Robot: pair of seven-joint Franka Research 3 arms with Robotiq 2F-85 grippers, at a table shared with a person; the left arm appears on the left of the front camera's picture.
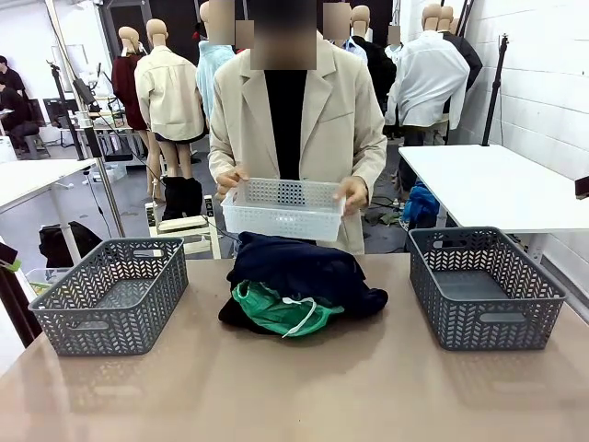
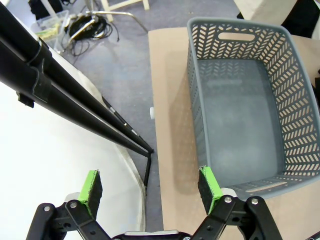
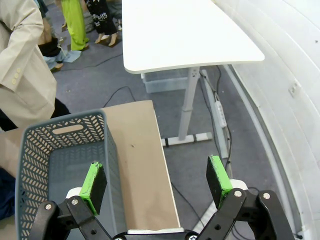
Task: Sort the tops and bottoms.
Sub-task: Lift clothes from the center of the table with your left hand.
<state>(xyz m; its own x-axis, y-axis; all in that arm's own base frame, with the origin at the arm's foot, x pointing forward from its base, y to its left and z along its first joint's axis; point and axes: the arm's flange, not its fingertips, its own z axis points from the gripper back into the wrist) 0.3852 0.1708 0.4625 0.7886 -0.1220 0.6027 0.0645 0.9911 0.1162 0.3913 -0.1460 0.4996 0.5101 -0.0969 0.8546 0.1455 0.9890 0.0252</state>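
Nearest us, the left gripper (image 2: 150, 191) hangs wide open and empty over the table (image 2: 170, 100) edge beside the left grey basket (image 2: 196, 90). Likewise wide and empty, the right gripper (image 3: 156, 183) hangs over the table edge beside the right grey basket (image 3: 35, 160). We judge both parked clear, ready to reach. Mid-table, the navy garment (image 1: 294, 262), green garment (image 1: 281, 311) and black garment (image 1: 237, 318) lie piled between the baskets, reachable by either arm. At the far edge, a person (image 1: 340, 120) holds a white basket (image 1: 281, 210) off the table, which we judge leaves the pile unobstructed.

Black garment (image 1: 232, 318) mostly buried under navy garment (image 1: 294, 267) and green one (image 1: 271, 308); right wrist view cuts grey basket (image 3: 30, 155) at bottom edge.
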